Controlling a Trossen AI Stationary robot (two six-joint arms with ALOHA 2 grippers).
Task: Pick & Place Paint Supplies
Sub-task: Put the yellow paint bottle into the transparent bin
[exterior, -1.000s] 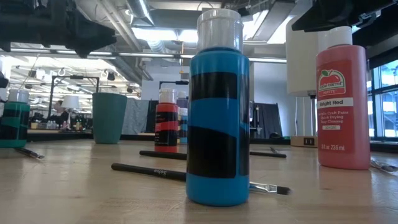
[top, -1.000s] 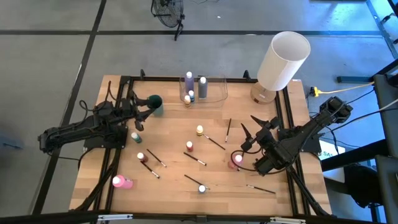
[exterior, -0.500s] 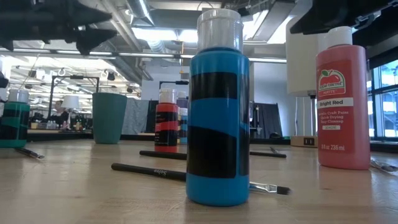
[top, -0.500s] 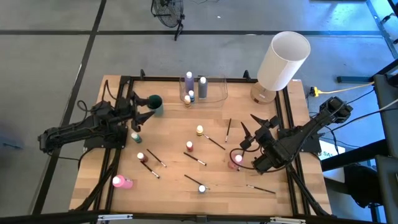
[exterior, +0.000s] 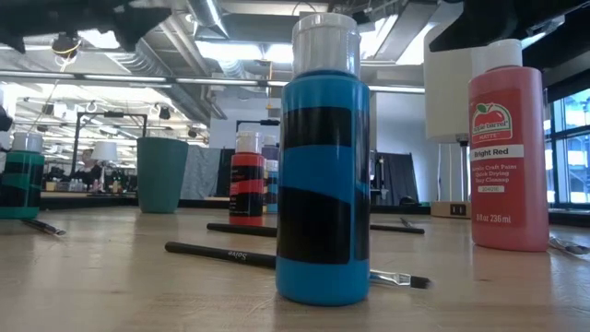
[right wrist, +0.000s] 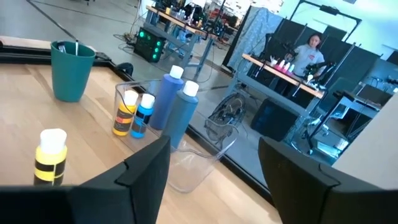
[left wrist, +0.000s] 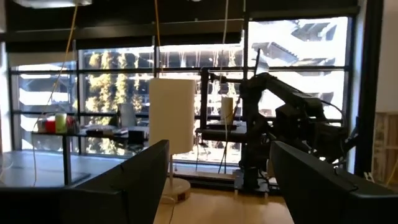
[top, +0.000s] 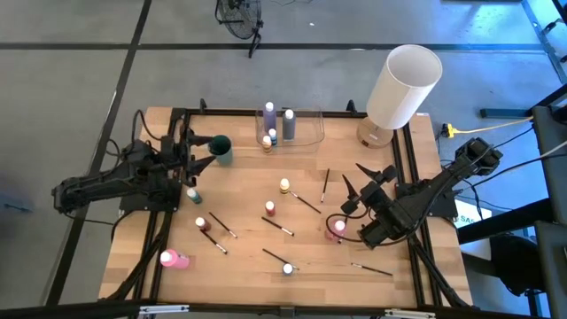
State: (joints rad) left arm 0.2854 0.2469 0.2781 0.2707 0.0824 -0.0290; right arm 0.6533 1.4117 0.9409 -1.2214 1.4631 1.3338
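my left pincer hangs released beside the teal cup; my right pincer gapes empty above the desk.

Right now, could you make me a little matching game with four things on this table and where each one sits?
Things:
1. teal cup
2. white cylinder
3. pink bottle
4. clear container

Places:
A. standing near the front left corner
B. back right corner
C. back edge, middle, bottles standing inside
D. just ahead of the left tool

Pairs: 1-D, 2-B, 3-A, 4-C
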